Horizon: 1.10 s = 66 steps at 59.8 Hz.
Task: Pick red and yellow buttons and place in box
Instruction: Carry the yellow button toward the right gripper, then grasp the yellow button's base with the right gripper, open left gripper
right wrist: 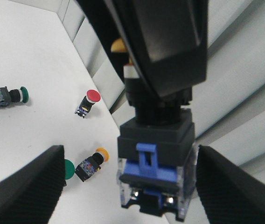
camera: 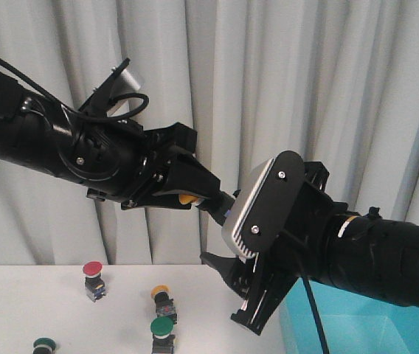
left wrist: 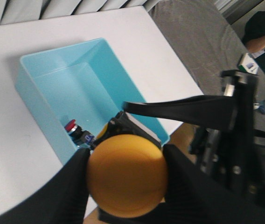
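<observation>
The left gripper (camera: 195, 193) is hanging high above the table (camera: 18, 302), its fingers (left wrist: 76, 182) pinching a yellow button (left wrist: 127, 173) by the cap, with the button's dark body sticking out toward the right gripper (camera: 228, 284). The right gripper is sitting just beside that button, and its fingers (right wrist: 25, 186) are spread wide on either side of the button's body without touching it.

The blue box (camera: 357, 324) is resting on the table under the right arm; seen from the left wrist, a red button (left wrist: 71, 126) is already lying inside it against one wall.

Left of the box, more buttons are waiting on the table: another red one (camera: 93, 279) standing farthest from it, another yellow one (camera: 162, 299) nearer, and two green buttons (camera: 162, 332) closer to the table's front edge.
</observation>
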Tool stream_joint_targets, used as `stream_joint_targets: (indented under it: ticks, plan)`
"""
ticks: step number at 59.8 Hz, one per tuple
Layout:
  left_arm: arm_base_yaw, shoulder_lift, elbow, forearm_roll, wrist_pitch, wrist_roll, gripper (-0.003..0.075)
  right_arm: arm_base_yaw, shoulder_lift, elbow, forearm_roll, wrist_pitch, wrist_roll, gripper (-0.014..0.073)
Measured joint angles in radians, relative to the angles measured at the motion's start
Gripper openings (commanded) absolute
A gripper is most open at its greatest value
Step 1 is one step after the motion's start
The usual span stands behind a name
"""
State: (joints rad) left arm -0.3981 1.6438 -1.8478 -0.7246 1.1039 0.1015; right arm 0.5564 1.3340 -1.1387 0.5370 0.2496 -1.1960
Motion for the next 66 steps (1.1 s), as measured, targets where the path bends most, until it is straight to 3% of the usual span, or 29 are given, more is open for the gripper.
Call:
stream_joint_targets:
  ticks: [21, 26, 39, 45, 54, 66]
  plan:
    - [0.0, -0.003, 0.0, -0.044, 0.022, 0.0, 0.0004, 0.0, 0.001, 0.0, 0.001, -0.007, 0.022, 0.0535]
    - [-0.005, -0.003, 0.0, -0.058, 0.027, 0.0, 0.0004, 0.0, 0.001, 0.0, 0.001, -0.008, 0.022, 0.0472]
    - [-0.034, -0.004, 0.0, -0.057, 0.037, 0.0, 0.0004, 0.0, 0.001, 0.0, 0.004, -0.014, 0.023, 0.0177]
    - [-0.038, -0.004, 0.0, -0.055, 0.035, 0.0, 0.0004, 0.0, 0.001, 0.0, 0.004, -0.016, 0.023, 0.0081]
    - [-0.038, -0.004, 0.0, -0.055, 0.035, 0.0, 0.0004, 0.0, 0.002, 0.0, 0.004, -0.017, 0.023, 0.0004]
    - [-0.038, -0.004, 0.0, -0.054, 0.035, 0.0, 0.0005, 0.0, 0.002, 0.0, 0.004, -0.017, 0.023, -0.0004]
